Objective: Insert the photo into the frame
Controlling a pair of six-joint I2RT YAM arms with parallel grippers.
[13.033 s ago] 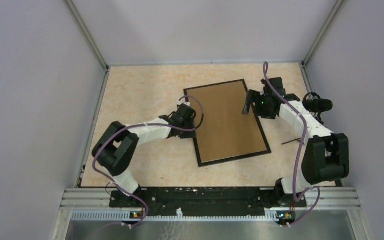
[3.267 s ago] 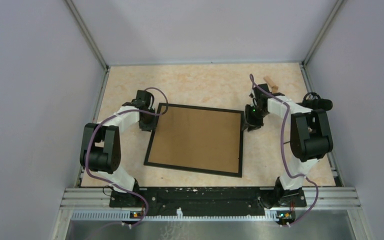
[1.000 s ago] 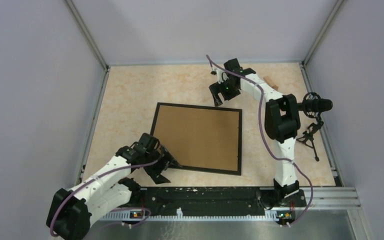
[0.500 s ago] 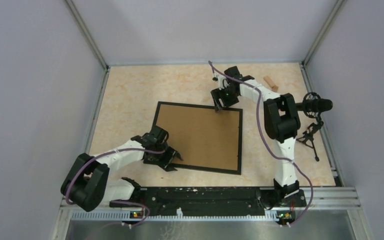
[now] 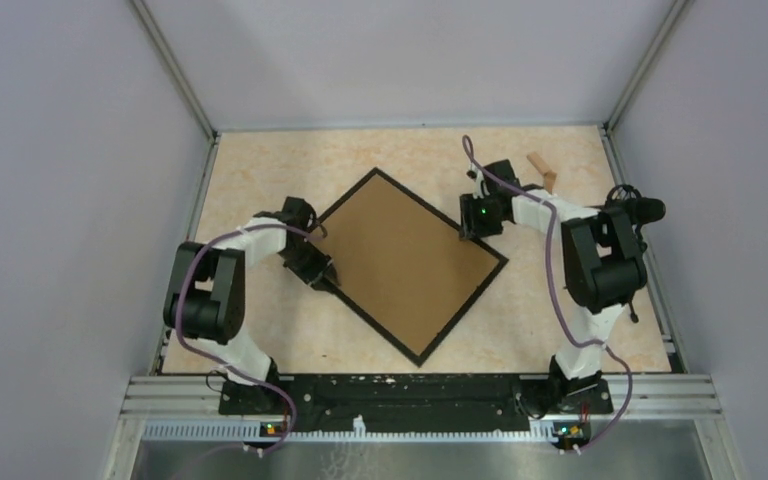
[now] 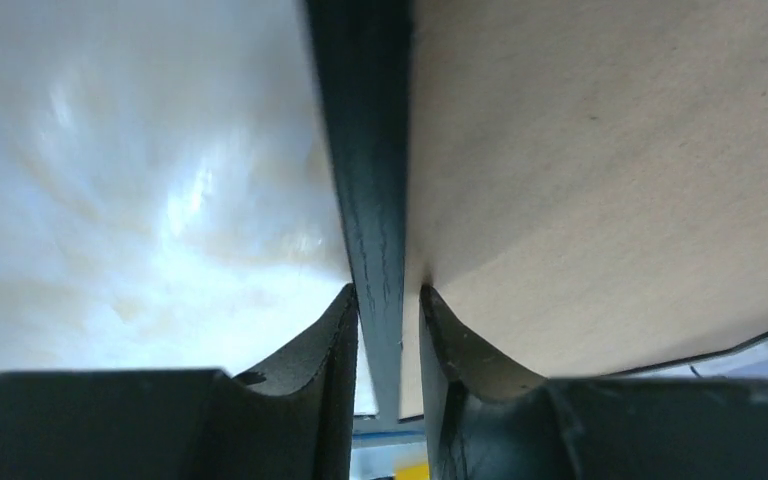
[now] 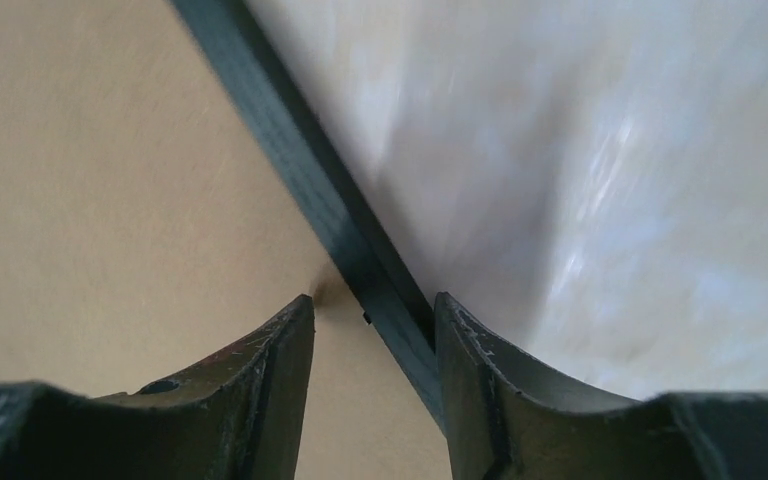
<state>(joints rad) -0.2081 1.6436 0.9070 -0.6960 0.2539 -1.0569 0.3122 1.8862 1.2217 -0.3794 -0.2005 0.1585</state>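
The frame (image 5: 410,260) lay flat on the worktop (image 5: 260,160) at the middle of the top view, brown back up. It was turned like a diamond, with one corner toward the top of the picture and one toward the bottom. Its thin black rim ran all round the brown board.

The left pincer (image 5: 322,272) stood at the frame's lower-left edge. In the left wrist view its fingers straddled the frame (image 6: 370,150), one on the pale worktop (image 6: 140,200) side and one over the brown board. There the left pincer (image 6: 385,330) was drawn in close, pinching the black rim with almost no gap on either side.

The right pincer (image 5: 467,228) stood at the upper-right edge, near the right corner. In the right wrist view the right pincer (image 7: 372,330) was spread. The rim of the frame (image 7: 290,170) ran slantwise between the fingers, against the one on the worktop (image 7: 610,200) side and apart from the one over the board.

A small wooden block (image 5: 541,168) lay near the upper right corner of the worktop, well apart from the frame. A black device on a small stand (image 5: 640,210) stood at the right edge.
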